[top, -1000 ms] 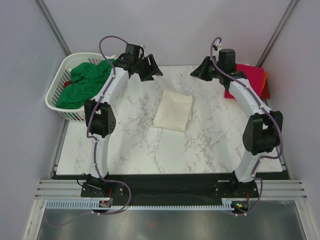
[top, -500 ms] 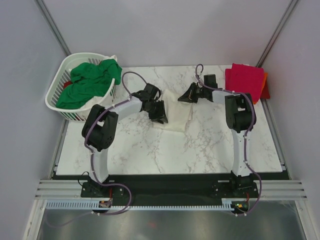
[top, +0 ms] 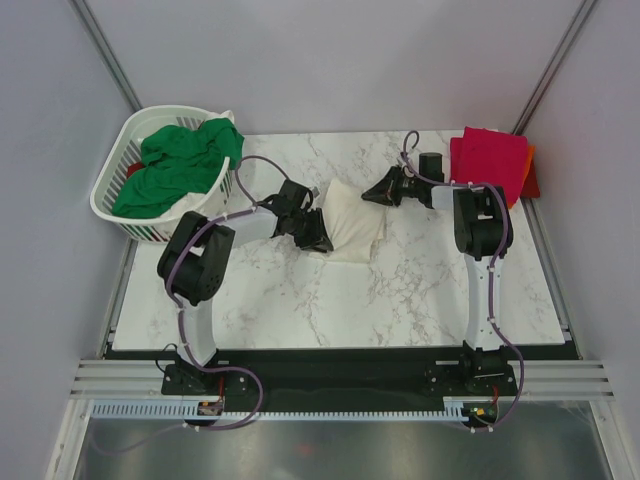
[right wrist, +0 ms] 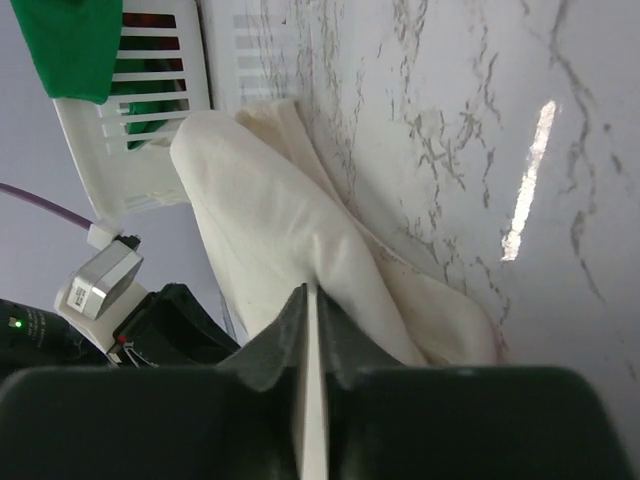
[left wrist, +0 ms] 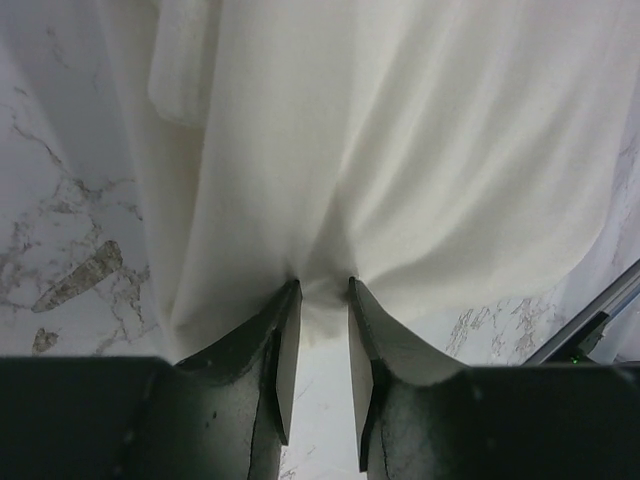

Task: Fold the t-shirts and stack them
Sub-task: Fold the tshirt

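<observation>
A folded cream-white t-shirt [top: 352,225] lies mid-table. My left gripper [top: 320,235] is at its left edge; in the left wrist view the jaws [left wrist: 320,300] are still part open over the cream cloth [left wrist: 400,150]. My right gripper [top: 376,195] is at the shirt's far right edge; in the right wrist view [right wrist: 312,295] its jaws are almost closed on a thin fold of the cream shirt [right wrist: 270,220], which rises off the marble there. A crimson-pink shirt [top: 490,158] lies folded on an orange one [top: 529,160] at the far right. A green shirt [top: 175,160] fills the basket.
The white slotted laundry basket [top: 110,195] stands off the table's far left corner and shows in the right wrist view [right wrist: 150,130]. Grey walls close in the sides and back. The arm bases sit at the near edge.
Both arms came down from raised poses to the cream shirt's left and right edges. The right gripper has almost closed on it, the left is still part open, and the cloth is now bunched and slightly lifted.
</observation>
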Tool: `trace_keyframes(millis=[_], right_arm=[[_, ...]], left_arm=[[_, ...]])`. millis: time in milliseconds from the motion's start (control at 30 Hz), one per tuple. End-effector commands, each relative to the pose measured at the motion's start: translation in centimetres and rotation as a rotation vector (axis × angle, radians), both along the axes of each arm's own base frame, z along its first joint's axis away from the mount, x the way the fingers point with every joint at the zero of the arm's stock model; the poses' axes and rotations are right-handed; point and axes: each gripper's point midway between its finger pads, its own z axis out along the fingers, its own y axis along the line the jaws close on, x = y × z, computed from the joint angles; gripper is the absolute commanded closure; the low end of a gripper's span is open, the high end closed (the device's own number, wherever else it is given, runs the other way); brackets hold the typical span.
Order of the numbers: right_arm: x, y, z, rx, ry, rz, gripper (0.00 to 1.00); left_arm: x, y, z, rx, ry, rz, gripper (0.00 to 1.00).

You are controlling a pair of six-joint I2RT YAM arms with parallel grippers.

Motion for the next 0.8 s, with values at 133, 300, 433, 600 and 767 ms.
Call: trace_keyframes(millis=[133, 300, 433, 600, 767], right_arm=[[1.9, 0.6, 13.4, 0.014, -0.276, 0.012, 0.46], [-0.1, 0.7, 20.9, 0.013, -0.359, -0.002, 0.41], [-4.4, 1.4, 19.9, -0.015, -0.307, -0.002, 0.43], [-10.6, 2.9, 17.4, -0.010, -0.222, 0.010, 0.56], [-14.6, 3.2, 13.3, -0.040, -0.137, 0.017, 0.82]], left_arm=[[-1.2, -1.7, 5.8, -0.025, -0.048, -0.022, 0.61], [1.6, -3.0, 12.0, -0.035, -0.174, -0.033, 0.54], [5.5, -2.6, 14.5, -0.034, -0.242, -0.012, 0.53], [10.4, -2.7, 15.8, -0.053, -0.283, 0.031, 0.55], [13.6, -3.8, 13.4, -0.046, -0.281, 0.034, 0.57]])
